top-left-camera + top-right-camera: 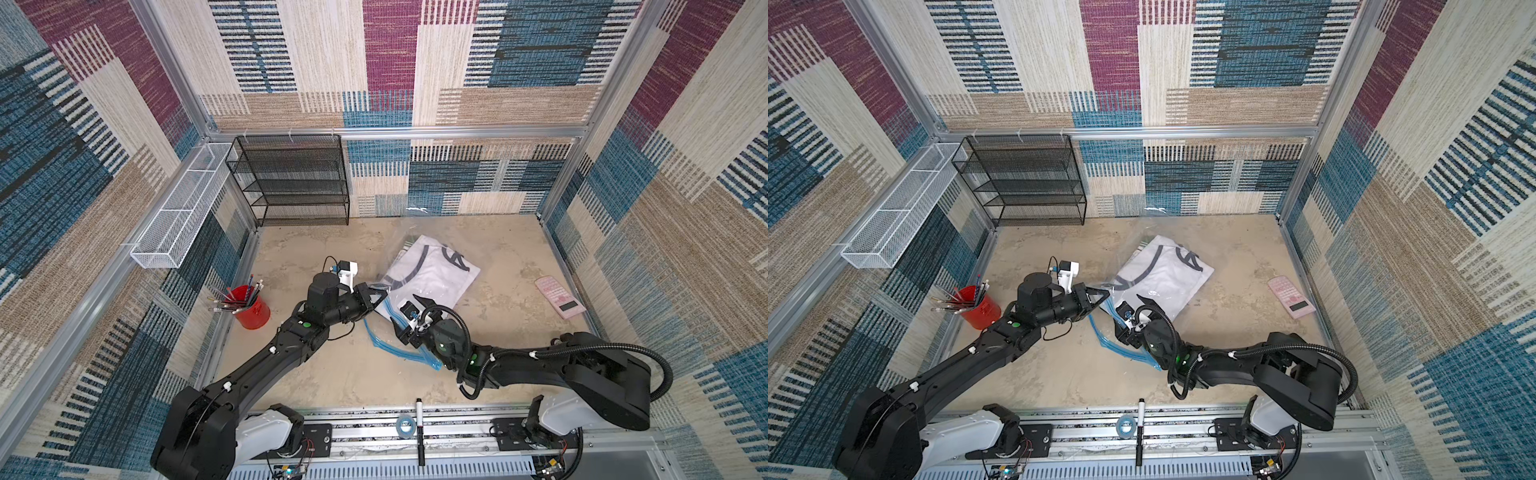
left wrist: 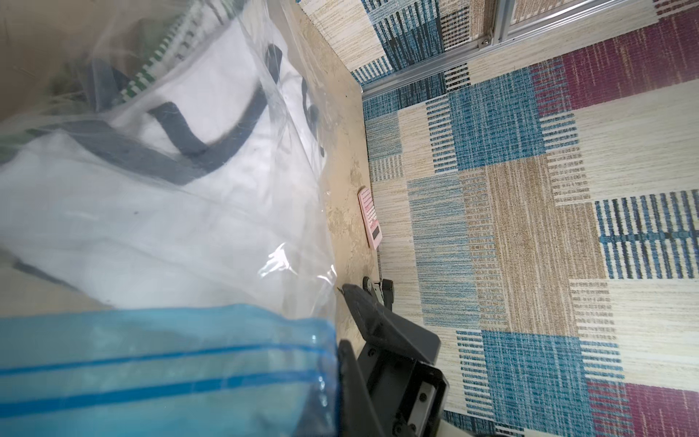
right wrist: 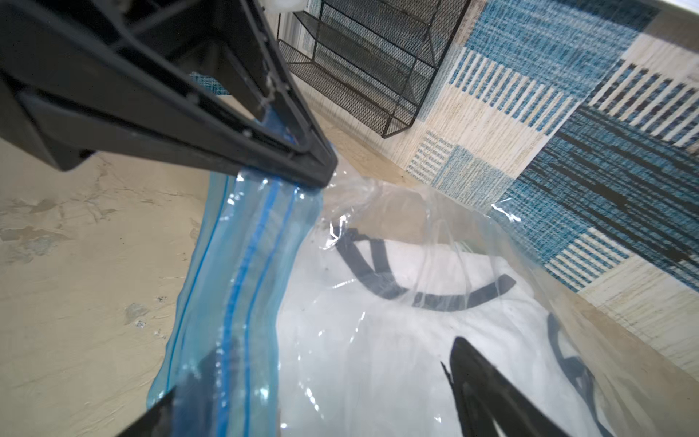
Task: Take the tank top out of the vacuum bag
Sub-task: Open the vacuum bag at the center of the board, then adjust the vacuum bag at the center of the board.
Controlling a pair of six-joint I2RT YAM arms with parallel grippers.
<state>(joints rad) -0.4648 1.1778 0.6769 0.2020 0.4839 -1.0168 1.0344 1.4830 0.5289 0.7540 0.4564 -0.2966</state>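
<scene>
My left gripper (image 1: 381,295) clamps the blue zip strip of the clear crinkly plastic vacuum bag (image 1: 376,338), mid-worktop. My right gripper (image 1: 404,308) gapes at its mouth. I should keep the strip raised, then pinch the white navy-trimmed tank top (image 1: 432,270) inside.

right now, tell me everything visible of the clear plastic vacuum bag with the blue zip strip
Clear, crinkly bag lying on the beige table, its blue double-line zip strip toward the robot. A folded white tank top with dark trim is inside. The left gripper is shut on the strip; the open right gripper is at the same edge.
</scene>
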